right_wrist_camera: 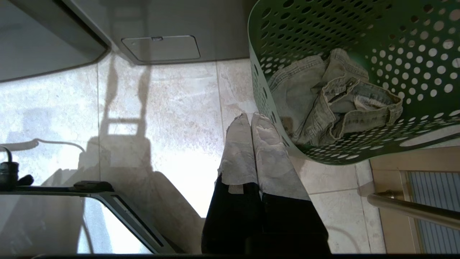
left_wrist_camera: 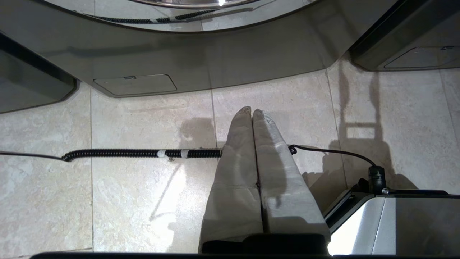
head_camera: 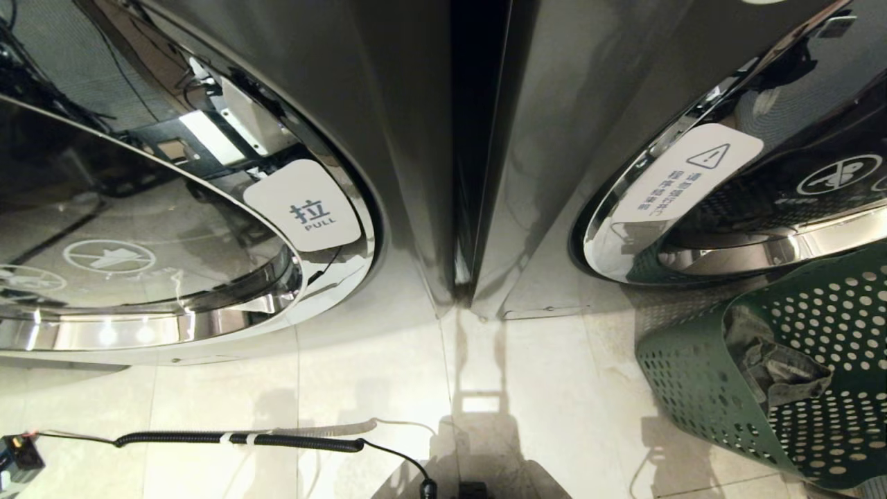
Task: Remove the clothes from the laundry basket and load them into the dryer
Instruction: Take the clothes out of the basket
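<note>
A green perforated laundry basket (head_camera: pixel 693 374) stands on the tiled floor at the lower right, before the right-hand machine. Crumpled grey denim clothes (head_camera: pixel 769 360) lie in it. Two front-loading machines stand side by side: the left door (head_camera: pixel 173 229) bears a "PULL" label, the right door (head_camera: pixel 748 208) a warning label. Both look shut, and I cannot tell which is the dryer. Neither arm shows in the head view. My right gripper (right_wrist_camera: pixel 250 116) hangs shut and empty just beside the basket (right_wrist_camera: pixel 359 28), close to the clothes (right_wrist_camera: pixel 334 97). My left gripper (left_wrist_camera: pixel 252 110) is shut and empty above the floor.
A coiled black cable (head_camera: pixel 242 439) runs across the floor in front of the left machine, passing under the left gripper as the cable (left_wrist_camera: pixel 136 154). My base's corner (left_wrist_camera: pixel 395 223) sits beside it. A metal rail (right_wrist_camera: pixel 413 210) and a wooden frame lie beyond the basket.
</note>
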Controlling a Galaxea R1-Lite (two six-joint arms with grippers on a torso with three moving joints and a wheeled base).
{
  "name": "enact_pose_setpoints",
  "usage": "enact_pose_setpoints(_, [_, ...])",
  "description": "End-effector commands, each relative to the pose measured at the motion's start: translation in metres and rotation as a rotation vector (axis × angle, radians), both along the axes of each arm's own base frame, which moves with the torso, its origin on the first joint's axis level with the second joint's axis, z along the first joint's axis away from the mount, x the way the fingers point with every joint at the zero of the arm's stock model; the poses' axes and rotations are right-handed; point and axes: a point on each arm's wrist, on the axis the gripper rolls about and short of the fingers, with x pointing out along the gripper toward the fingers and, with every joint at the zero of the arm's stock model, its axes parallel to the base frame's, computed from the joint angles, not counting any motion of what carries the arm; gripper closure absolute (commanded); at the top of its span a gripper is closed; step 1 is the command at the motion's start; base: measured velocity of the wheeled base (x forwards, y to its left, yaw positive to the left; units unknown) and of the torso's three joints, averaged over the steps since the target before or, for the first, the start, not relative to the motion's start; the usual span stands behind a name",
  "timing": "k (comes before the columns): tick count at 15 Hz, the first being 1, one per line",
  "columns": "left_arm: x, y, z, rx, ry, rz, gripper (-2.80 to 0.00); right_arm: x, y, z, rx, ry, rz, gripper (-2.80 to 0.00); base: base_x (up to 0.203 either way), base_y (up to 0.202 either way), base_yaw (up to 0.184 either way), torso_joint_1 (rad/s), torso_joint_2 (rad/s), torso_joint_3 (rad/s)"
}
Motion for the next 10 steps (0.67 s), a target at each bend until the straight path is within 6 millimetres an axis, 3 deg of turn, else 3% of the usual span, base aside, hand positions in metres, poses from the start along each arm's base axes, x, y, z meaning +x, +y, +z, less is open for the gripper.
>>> enact_pose_setpoints(1, [0.0, 0.0, 0.0, -0.001, -0.001, 0.001, 0.0, 0.0, 0.0, 0.0, -0.001, 0.0, -0.001, 0.0, 0.0, 0.0, 0.0, 0.001, 0.01, -0.223])
enact_pose_setpoints(4, [0.0, 0.0, 0.0, -0.001, -0.001, 0.001, 0.0, -0.001, 0.0, 0.002, -0.048, -0.004, 0.003, 0.0, 0.0, 0.0, 0.0, 0.001, 0.0, -0.191])
enact_pose_setpoints(7, [0.0, 0.0, 0.0, -0.001, -0.001, 0.001, 0.0, -0.001, -0.001, 0.032, -0.098, 0.019, -0.026, 0.0, 0.0, 0.0, 0.0, 0.001, 0.0, -0.136])
enact_pose_setpoints(10, [0.0, 0.0, 0.0, -0.001, -0.001, 0.001, 0.0, 0.034, -0.003, 0.07, -0.031, 0.281, -0.127, 0.0, 0.0, 0.0, 0.0, 0.001, 0.0, -0.034])
